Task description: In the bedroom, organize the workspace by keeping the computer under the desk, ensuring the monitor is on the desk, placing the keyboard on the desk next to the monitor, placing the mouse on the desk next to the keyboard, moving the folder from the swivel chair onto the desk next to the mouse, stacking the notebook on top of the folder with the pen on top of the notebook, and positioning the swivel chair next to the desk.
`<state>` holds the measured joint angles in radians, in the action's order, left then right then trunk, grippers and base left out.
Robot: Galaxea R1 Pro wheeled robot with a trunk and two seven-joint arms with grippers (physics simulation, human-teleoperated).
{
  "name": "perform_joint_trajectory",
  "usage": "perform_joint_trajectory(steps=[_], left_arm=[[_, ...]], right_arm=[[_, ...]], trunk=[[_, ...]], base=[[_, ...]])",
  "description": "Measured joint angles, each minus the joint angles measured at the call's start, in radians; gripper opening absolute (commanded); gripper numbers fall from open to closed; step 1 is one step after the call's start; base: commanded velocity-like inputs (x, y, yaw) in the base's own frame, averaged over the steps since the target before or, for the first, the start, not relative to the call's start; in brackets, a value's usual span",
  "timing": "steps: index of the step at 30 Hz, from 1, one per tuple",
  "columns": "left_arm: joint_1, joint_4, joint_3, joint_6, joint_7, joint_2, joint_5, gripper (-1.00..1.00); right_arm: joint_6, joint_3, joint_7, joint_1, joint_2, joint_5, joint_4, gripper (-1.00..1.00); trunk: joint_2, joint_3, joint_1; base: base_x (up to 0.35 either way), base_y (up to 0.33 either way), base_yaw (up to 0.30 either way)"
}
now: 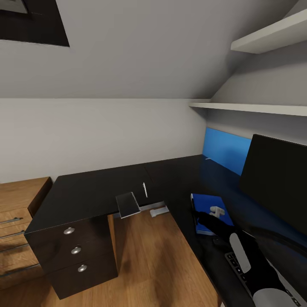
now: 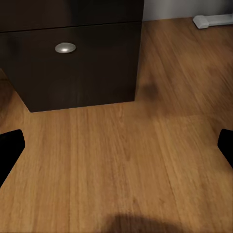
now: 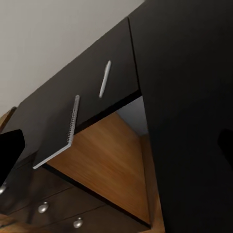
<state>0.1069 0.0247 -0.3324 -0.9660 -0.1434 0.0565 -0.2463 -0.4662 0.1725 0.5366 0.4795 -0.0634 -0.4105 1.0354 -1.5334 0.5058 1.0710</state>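
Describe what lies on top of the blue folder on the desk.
The right gripper hovers over the blue folder, whose cover looks bare. The arm hides its near edge. The notebook and pen lie apart, at the desk edge.

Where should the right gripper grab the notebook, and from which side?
The notebook overhangs the desk edge above the floor. Probably pinch that overhanging edge, jaws above and below, coming from the open floor side. It lies too flat for a top grasp.
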Motion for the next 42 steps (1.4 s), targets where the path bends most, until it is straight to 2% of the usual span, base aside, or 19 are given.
perform_joint_trajectory(steps=[5, 15, 26, 42], left_arm=[[0.0, 0.0, 0.0, 0.0, 0.0, 0.0, 0.0, 1.0], [0.0, 0.0, 0.0, 0.0, 0.0, 0.0, 0.0, 1.0], [0.0, 0.0, 0.0, 0.0, 0.0, 0.0, 0.0, 1.0], [0.0, 0.0, 0.0, 0.0, 0.0, 0.0, 0.0, 1.0]], right_arm=[[0.0, -0.001, 0.003, 0.0, 0.004, -0.001, -0.001, 1.0], [0.0, 0.0, 0.002, 0.0, 0.034, 0.0, -0.001, 1.0], [0.002, 0.002, 0.006, 0.0, 0.038, -0.002, -0.001, 1.0], [0.005, 0.002, 0.004, 0.0, 0.041, 0.0, -0.001, 1.0]], trunk=[[0.0, 0.004, 0.0], [0.0, 0.017, 0.0], [0.0, 0.024, 0.0], [0.0, 0.025, 0.0]], base=[[0.0, 0.001, 0.038], [0.0, 0.0, 0.15], [0.0, 0.0, 0.127], [0.0, 0.0, 0.267]])
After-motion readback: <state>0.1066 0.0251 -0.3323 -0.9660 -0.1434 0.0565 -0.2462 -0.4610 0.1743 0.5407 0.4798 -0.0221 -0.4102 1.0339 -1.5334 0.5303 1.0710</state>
